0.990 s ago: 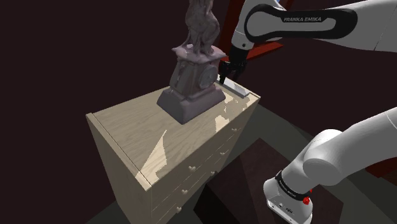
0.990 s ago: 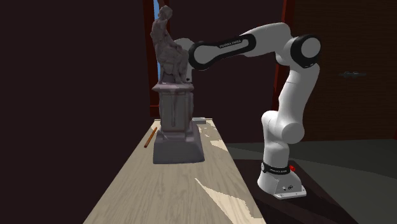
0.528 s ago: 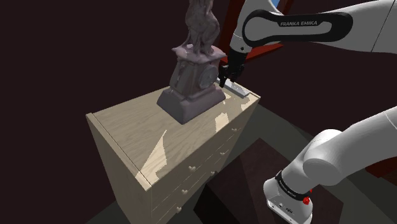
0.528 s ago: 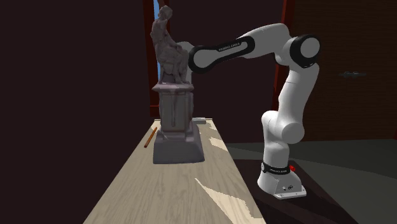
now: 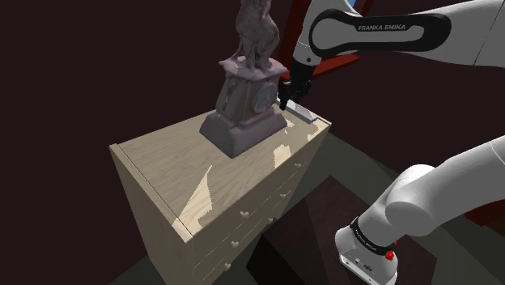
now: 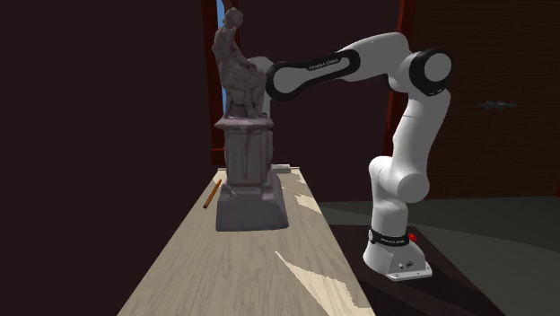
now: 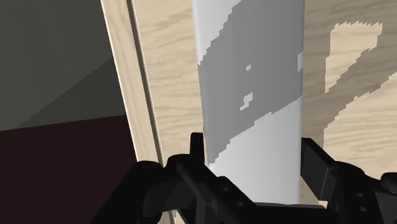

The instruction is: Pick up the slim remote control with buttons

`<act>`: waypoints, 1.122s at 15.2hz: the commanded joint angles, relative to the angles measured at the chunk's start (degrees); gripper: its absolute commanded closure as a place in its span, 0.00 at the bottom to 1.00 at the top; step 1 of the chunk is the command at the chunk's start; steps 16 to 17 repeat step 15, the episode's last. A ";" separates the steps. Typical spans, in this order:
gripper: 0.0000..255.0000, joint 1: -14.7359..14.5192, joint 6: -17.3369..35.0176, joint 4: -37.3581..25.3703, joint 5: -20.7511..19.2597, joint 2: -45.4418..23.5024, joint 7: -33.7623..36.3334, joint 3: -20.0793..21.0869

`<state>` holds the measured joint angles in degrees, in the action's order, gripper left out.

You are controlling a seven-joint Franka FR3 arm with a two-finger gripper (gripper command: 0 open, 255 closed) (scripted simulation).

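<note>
Looking now, you can see your gripper (image 7: 254, 149) has dropped lower beside the statue (image 5: 247, 89) in the last second. Its jaws now hug both long sides of the white remote (image 7: 251, 76), lying near the dresser (image 5: 162, 166) edge. I think lifting comes next.
</note>
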<state>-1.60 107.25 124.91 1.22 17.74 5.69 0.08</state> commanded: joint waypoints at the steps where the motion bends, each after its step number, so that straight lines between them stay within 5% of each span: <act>1: 1.00 0.03 -1.39 -1.25 -0.02 0.11 -0.04 -0.05; 17: 1.00 0.04 -10.75 -10.81 -0.07 -0.08 0.12 -0.08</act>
